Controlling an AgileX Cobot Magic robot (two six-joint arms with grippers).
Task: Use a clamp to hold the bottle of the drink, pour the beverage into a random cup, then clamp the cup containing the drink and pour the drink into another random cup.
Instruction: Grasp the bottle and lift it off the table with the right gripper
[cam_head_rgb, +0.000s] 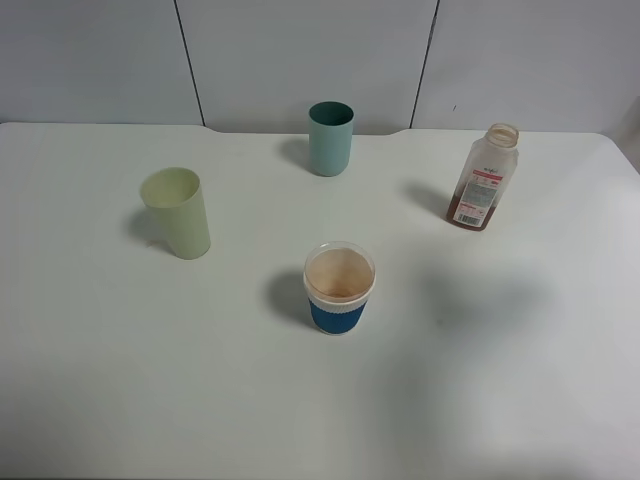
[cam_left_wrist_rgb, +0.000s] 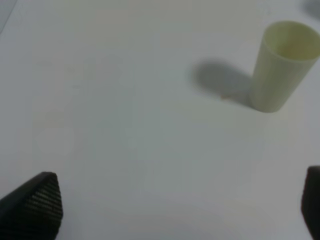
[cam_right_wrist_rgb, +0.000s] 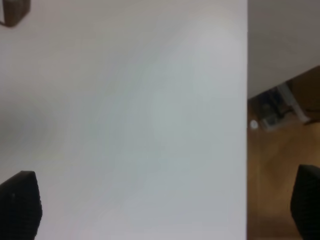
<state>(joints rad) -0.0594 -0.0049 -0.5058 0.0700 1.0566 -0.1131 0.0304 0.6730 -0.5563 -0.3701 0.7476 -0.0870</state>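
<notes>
The bottle (cam_head_rgb: 482, 180) stands upright near the tabletop's (cam_head_rgb: 100, 380) far right corner. The blue-sleeved cup (cam_head_rgb: 339, 290), brownish inside, sits mid-tabletop. A pale tumbler (cam_head_rgb: 177, 213) stands toward the left edge and a teal tumbler (cam_head_rgb: 330, 138) by the far edge, all well apart. The left claw (cam_left_wrist_rgb: 174, 202) and right claw (cam_right_wrist_rgb: 162, 205) gape apart, empty.

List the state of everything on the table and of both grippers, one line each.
Bottle: upright, no cap, a little brown drink at the bottom.
Blue-sleeved cup: upright, brownish inside; how full, cannot tell.
Yellow-green tumbler: upright, looks empty.
Teal tumbler: upright, contents hidden.
Left gripper: open, holding nothing.
Right gripper: open, holding nothing.
</notes>
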